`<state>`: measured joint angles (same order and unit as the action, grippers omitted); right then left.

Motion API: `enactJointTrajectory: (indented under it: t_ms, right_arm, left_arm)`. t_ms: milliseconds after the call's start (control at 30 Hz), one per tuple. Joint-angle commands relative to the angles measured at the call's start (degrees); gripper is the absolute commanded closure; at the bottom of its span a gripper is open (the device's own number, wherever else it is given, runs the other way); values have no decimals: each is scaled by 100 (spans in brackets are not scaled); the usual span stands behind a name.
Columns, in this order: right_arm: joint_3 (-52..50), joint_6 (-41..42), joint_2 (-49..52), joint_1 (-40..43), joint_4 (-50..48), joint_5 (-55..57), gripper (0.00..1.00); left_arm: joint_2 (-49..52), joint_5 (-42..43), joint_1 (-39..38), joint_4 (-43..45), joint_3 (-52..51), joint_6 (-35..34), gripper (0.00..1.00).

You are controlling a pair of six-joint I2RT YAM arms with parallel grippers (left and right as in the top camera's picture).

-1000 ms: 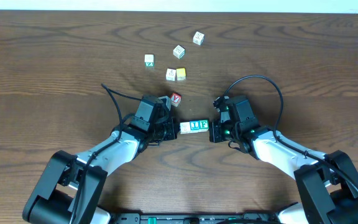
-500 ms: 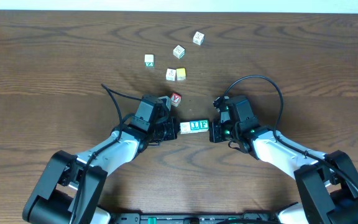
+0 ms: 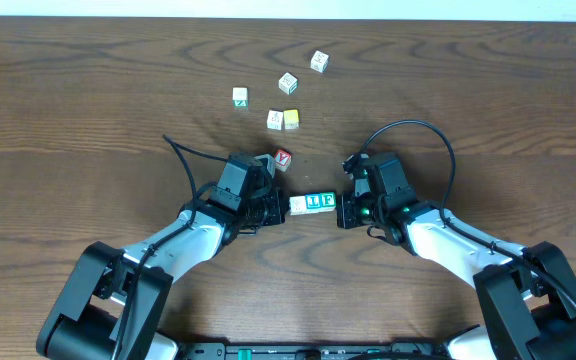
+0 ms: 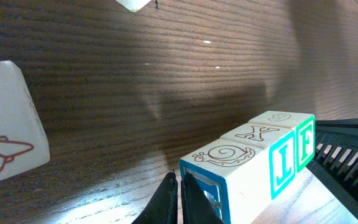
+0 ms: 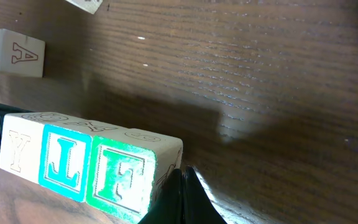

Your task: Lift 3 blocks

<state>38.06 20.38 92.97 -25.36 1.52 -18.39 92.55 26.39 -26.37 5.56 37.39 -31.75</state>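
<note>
Three blocks stand in one tight row between my two grippers: a cream-faced one [image 3: 297,205], a blue-lettered one [image 3: 314,203] and a green "F" one [image 3: 327,201]. My left gripper [image 3: 284,207] is shut, its closed tips [image 4: 180,186] pressed against the cream block's blue-framed end [image 4: 219,177]. My right gripper [image 3: 340,209] is also shut, its tips [image 5: 183,177] against the end of the "F" block [image 5: 120,180]. In both wrist views the row's shadow falls on the wood well behind it, so the row looks clear of the table.
A red "Y" cube [image 3: 283,158] sits just behind my left gripper. Further back are a yellow cube [image 3: 291,119] beside a white one [image 3: 275,120], and three more cubes [image 3: 240,97], [image 3: 287,83], [image 3: 319,61]. A white cube with a red drawing [image 4: 5,124] looms left.
</note>
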Motion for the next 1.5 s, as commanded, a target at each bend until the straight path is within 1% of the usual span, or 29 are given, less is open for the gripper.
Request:
enactJointTrajectory:
  t_ms: [0,233,633,1067,1467]
  right_arm:
    - [352,-31,13,-422,-175,-1685,99]
    - [356,-33,-37,-426,-140,-1687,99]
    - [358,-76,-420,-431,2,-1593,99]
    - [358,-74,-426,-431,61,-1596,99]
    - [481,-74,-426,-431,162,-1598,99]
  left_arm:
    - [-129,999,-350,219,468,-50,93]
    - [-129,1001,-350,214,527,-52,93]
    - [-133,1010,-350,216,542,-140,93]
    - [-151,1047,-350,214,573,-160,93]
    - [-387,1043,-350,212,577,-160,93]
